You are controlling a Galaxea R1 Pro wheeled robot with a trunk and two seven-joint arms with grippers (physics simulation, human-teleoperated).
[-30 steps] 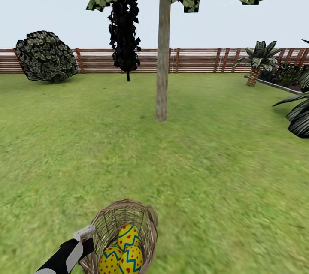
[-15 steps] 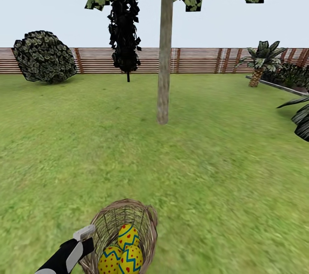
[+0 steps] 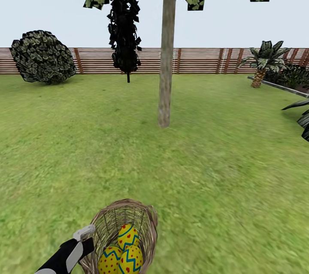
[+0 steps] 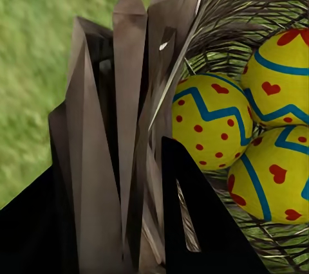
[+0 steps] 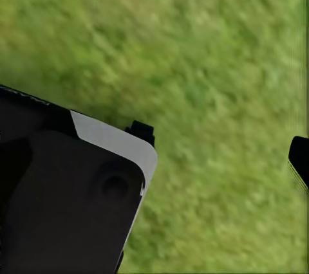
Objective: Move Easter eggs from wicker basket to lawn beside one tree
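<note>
The wicker basket [image 3: 128,216] hangs at the bottom of the head view, above the lawn [image 3: 214,171], with three Easter eggs [image 3: 128,236] lying together inside it. My left gripper [image 3: 88,233] is shut on the basket's near left rim. The left wrist view shows its fingers [image 4: 129,94] clamped over the woven rim [image 4: 232,4], the eggs [image 4: 209,119] close behind them. The tree [image 3: 165,72], with its thick pale trunk, stands straight ahead, some way beyond the basket. In the right wrist view a dark fingertip [image 5: 299,161] shows at the frame's edge over grass.
A round bush [image 3: 42,56] sits far left by the brown slat fence [image 3: 201,60]. A thin dark-leaved tree [image 3: 125,38] stands behind and left of the trunk. A palm plant [image 3: 262,61], a planter edge [image 3: 279,85] and dark leaves [image 3: 300,117] line the right side.
The whole view has shifted: the trunk's base sits lower and slightly further right, and the right-hand plants have slid outward. Basket, eggs and left gripper keep their place in the picture.
</note>
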